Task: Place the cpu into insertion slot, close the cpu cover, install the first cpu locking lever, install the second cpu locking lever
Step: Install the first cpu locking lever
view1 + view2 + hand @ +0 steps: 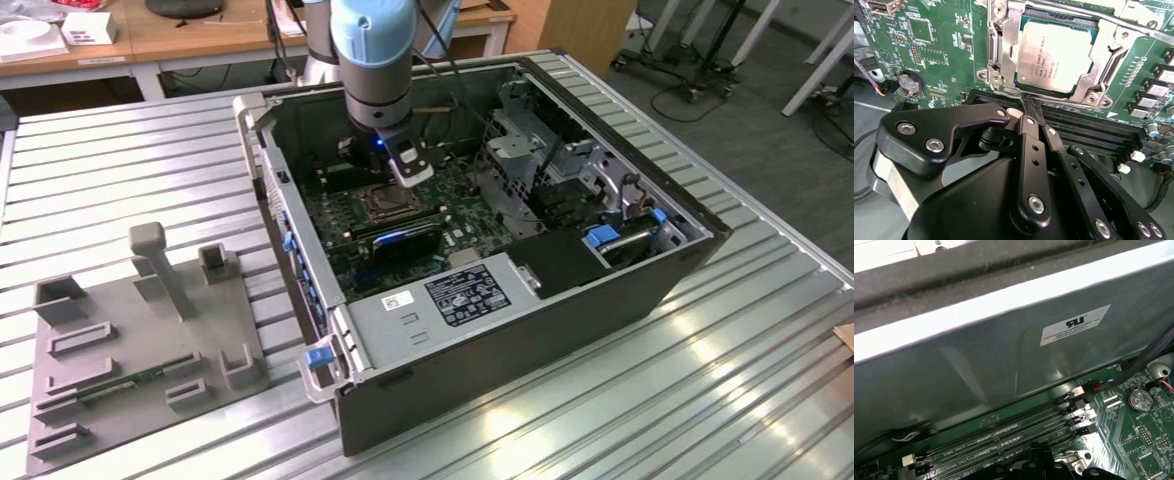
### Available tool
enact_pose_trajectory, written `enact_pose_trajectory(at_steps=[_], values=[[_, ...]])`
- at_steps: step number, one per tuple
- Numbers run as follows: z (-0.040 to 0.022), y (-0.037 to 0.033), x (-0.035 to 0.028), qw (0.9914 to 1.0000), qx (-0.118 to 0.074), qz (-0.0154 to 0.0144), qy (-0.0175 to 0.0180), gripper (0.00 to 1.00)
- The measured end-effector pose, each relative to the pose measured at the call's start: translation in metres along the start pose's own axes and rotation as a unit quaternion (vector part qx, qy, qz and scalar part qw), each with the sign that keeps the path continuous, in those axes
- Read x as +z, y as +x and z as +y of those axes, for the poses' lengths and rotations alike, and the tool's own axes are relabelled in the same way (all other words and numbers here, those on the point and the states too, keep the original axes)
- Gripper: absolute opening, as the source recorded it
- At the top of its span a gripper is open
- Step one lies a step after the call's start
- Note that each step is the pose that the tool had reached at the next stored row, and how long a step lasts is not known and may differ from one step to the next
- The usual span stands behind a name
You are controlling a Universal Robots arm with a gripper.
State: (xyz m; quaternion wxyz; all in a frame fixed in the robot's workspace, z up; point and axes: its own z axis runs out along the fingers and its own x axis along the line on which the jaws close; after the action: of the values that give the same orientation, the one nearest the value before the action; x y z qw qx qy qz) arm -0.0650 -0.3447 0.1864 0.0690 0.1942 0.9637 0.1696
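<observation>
In the second wrist view the cpu (1054,55) lies flat in the insertion slot (1093,98), silvery top up. The cpu cover (1005,42) is down over the cpu's edges. A thin metal locking lever (1089,15) runs along the far side of the socket. My gripper (1030,109) is shut, its black fingertips (1026,120) pressed together at the socket's near edge, by the memory slots, with nothing visible between them. In the exterior view the gripper (407,168) hangs inside the open computer case, just above the socket (387,205) on the green motherboard (461,215).
Long black memory slots (1089,132) run beside the socket, and a coin battery (908,82) sits on the board. The case's grey wall (979,365) stands close by. Drive cages (534,150) fill the case's exterior-view right. A grey fixture plate (134,340) lies on the table.
</observation>
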Motion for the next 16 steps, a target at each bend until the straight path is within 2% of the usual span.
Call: enact_pose_trajectory(at_steps=[16], values=[[0.0017, -0.0027, 0.0008, 1.0, 0.0, 0.0, 0.0001, 0.1]])
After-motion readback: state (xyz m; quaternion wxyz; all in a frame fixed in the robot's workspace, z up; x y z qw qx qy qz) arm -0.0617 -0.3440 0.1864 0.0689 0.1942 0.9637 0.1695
